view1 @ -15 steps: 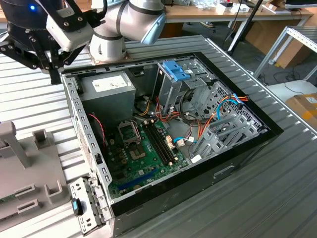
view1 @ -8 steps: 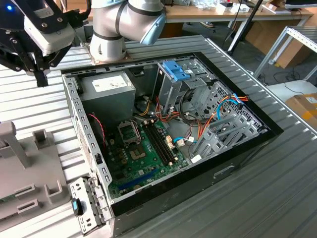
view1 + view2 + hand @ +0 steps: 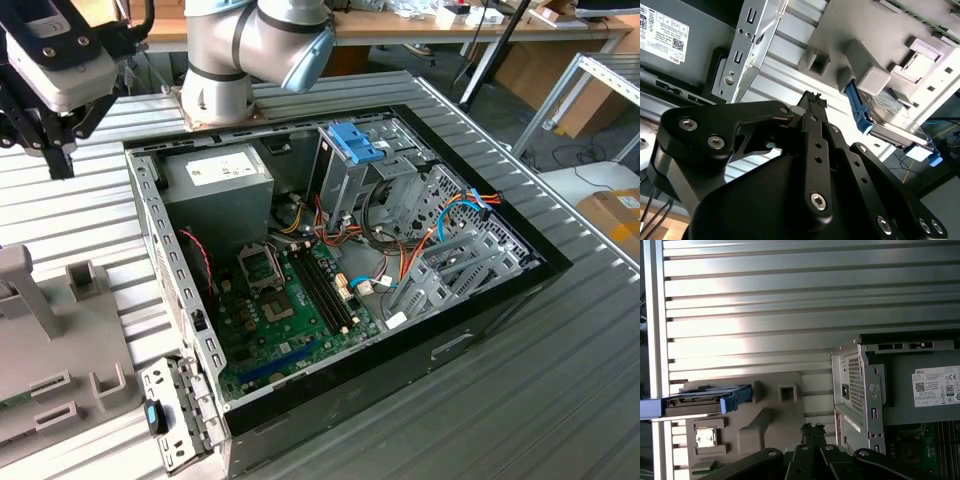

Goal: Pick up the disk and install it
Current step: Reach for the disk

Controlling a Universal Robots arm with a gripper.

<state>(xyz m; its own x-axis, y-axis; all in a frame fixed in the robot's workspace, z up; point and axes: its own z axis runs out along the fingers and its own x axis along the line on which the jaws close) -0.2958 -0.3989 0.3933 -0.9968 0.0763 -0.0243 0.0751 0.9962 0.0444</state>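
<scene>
Exterior view has the Universal Robots arm [image 3: 250, 50] standing behind an open computer case [image 3: 480, 330], which lies on a ribbed metal surface [image 3: 560, 400]. Inside the case are a grey power supply [image 3: 215, 180], a green motherboard [image 3: 290, 300], and a ribbed light-blue tab [image 3: 355, 140] on top of the drive cage. A grey fixture [image 3: 60, 340] sits on the surface at the exterior view's left, just beside the case, and the jaws hang above that side.

In both wrist views the jaws look closed, fingertips [image 3: 812, 98] together with nothing between them. They hover over the strip of surface [image 3: 790, 300] between the fixture [image 3: 770, 415] and the rear panel of the case [image 3: 860, 390].

The disk [image 3: 700, 402] stands on edge in a slot of the fixture, its blue carrier frame around a grey body. In the second wrist view the disk [image 3: 890, 120] leans against a grey block of the fixture [image 3: 870, 75], well apart from the jaws. A small square silvery chip [image 3: 705, 436] lies in a recess of the fixture near the disk.
</scene>
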